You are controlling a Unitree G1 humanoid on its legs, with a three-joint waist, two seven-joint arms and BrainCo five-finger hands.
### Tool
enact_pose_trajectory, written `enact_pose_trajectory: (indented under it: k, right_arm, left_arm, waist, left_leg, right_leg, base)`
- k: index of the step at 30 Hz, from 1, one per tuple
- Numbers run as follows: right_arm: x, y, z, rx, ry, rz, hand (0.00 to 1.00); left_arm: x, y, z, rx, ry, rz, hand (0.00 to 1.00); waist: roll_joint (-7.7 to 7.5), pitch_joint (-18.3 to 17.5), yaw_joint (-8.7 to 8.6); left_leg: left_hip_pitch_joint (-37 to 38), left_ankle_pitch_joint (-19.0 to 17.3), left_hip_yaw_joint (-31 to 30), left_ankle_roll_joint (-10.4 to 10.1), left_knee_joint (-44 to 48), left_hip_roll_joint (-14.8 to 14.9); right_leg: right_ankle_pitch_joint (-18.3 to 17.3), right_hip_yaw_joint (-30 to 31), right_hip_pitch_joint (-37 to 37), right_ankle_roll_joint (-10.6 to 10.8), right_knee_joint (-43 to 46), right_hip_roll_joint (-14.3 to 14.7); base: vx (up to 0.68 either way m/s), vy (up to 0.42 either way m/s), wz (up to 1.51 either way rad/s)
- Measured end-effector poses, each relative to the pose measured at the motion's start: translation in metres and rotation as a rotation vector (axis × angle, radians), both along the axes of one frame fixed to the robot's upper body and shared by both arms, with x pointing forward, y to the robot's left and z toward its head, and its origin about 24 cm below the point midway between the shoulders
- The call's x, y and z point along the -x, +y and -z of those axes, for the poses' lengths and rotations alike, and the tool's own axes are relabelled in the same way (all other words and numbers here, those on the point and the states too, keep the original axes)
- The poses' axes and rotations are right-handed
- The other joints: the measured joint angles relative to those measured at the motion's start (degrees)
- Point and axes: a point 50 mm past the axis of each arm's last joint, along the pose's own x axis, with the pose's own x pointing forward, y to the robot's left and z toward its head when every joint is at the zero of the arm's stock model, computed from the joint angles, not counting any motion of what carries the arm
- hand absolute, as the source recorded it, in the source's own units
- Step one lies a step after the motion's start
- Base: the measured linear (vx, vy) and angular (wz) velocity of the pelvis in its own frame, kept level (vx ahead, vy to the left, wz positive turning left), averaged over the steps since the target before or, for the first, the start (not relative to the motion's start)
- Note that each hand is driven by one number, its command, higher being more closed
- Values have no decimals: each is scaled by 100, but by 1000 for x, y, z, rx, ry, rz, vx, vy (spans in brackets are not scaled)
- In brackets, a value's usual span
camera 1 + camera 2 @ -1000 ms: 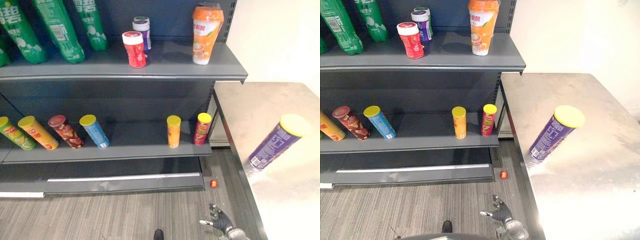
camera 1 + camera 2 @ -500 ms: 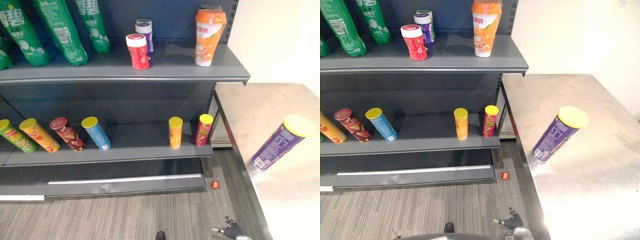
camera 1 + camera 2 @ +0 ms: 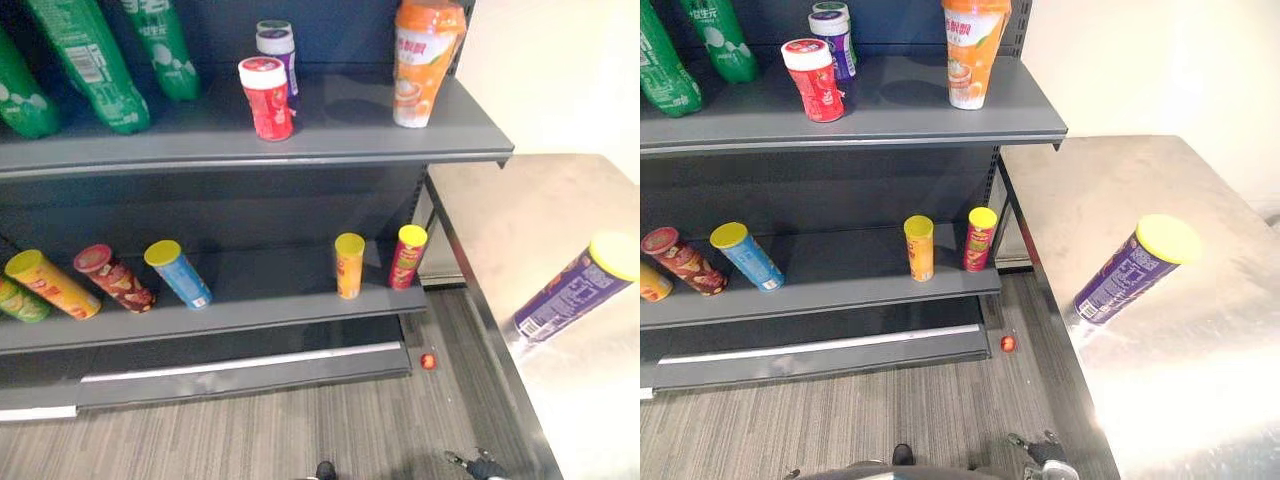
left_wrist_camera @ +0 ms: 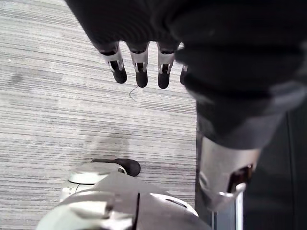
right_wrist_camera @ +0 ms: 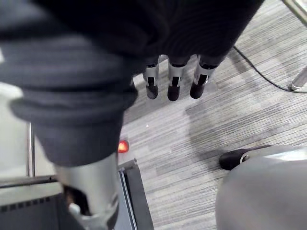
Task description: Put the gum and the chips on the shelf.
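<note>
A tall purple chips can with a yellow lid is seen standing on the brushed-steel counter, to the right of the dark grey shelf unit and well apart from both hands. On the top shelf a red gum bottle with a white lid is set upright. A purple gum bottle is placed just behind it, an orange drink cup to their right and green plastic bottles to their left. On the lower shelf a yellow can and a red can with a yellow lid are stood near the right end. Further left, a blue can, a dark red can and an orange can are lined up in a row. A small red object is seen on the grey carpet floor at the foot of the unit. The right hand is held low over the floor beside the counter's edge, its fingers straight and nothing gripped. The left hand is likewise hung over the floor, fingers extended and nothing held.
</note>
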Motion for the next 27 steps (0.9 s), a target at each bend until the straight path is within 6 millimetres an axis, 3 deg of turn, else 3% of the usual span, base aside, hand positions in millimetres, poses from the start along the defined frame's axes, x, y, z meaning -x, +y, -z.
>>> enact_pose_trajectory:
  k: [2, 3, 4, 8, 12, 14, 17, 19, 20, 22, 26, 27]
  right_arm:
    - [-2, -3, -2, 10, -20, 12, 0]
    - [-2, -2, -3, 7, -35, 37, 0]
    - [-5, 0, -4, 4, -52, 53, 0]
    - [-7, 2, -5, -4, -71, 74, 0]
    - [-3, 0, -2, -10, -46, 95, 0]
    - [0, -3, -2, -8, -35, 105, 0]
    - [13, -13, 1, 2, 12, 141, 0]
    - [15, -13, 2, 0, 27, 139, 0]
    - [16, -11, 3, -7, 39, 135, 0]
    - [16, -8, 3, -15, 43, 135, 0]
    - [32, -8, 5, -22, 71, 176, 0]
    - [38, -12, 5, -19, 77, 203, 0]
  left_arm:
    - [-4, -2, 0, 5, -10, 1, 0]
    - [-9, -4, 0, 8, -26, 1, 0]
    - [-12, -4, -1, 7, -37, -6, 0]
    - [-13, -3, -1, 7, -43, -7, 0]
    - [-12, -4, 0, 11, -36, 5, 0]
    - [-13, -6, 0, 20, -41, 19, 0]
    - [-10, -12, 1, 54, -34, 44, 0]
    - [-10, -9, 1, 50, -36, 49, 0]
    - [-10, -6, 0, 44, -35, 44, 0]
    - [-10, -3, 0, 40, -39, 31, 0]
    - [-16, -3, -1, 39, -57, 30, 0]
    - [-22, -4, -2, 49, -82, -1, 0]
  waist:
    - [96, 30, 43]
    - [132, 40, 109]
    - [143, 48, 152]
    - [143, 56, 138]
    - [104, 30, 115]
    - [90, 14, 95]
    - [196, -156, 135]
    - [183, -176, 150]
    - [106, -187, 161]
    - [54, -181, 145]
    - [69, -138, 120]
    - [139, -95, 151]
  left_leg:
    - [-56, -181, 308, 56, 272, 176]
    - [-134, -285, 657, 103, 451, 335]
    - [-221, -393, 935, 122, 567, 454]
    - [-178, -457, 1906, 183, 566, 537]
    - [-143, -483, 2566, 242, 592, 519]
    - [-184, -485, 2720, 185, 631, 500]
    - [-214, -198, 2844, 35, 164, 420]
    - [-222, -135, 3166, 74, 146, 428]
    - [-225, -140, 3398, 72, 181, 427]
    - [-216, -186, 3664, 78, 288, 470]
    - [-440, -415, 3771, 98, 1590, 1109]
    - [-725, -409, 3541, 97, 2557, 1568]
  right_leg:
    - [138, 67, -311, 155, 391, 108]
    - [310, -53, -504, 41, 467, 180]
    - [330, -591, -640, -46, 578, 125]
    - [-143, -2249, -821, -361, 2025, -573]
    - [-322, -2557, -281, -268, 2482, -951]
    - [-411, -2777, -191, -158, 2088, -959]
    - [-400, -2714, 44, -138, 802, -607]
    - [-398, -2682, 132, -136, 268, -540]
    - [-378, -2582, 214, -104, -174, -501]
    - [-296, -2479, 331, 30, -640, -471]
    - [-130, -2210, 462, -2, -906, -338]
    - [-100, -2015, 470, -29, -892, -250]
  base:
    - [-15, 92, -90]
    - [-90, 90, -123]
    - [-113, 88, -128]
    - [-112, 72, -125]
    - [-59, -32, -96]
    - [-72, -60, -60]
    - [-66, -57, -72]
    - [-67, -107, -80]
    - [-95, -105, -107]
    - [-77, -73, -85]
    - [-48, -48, -46]
    - [-119, -54, -56]
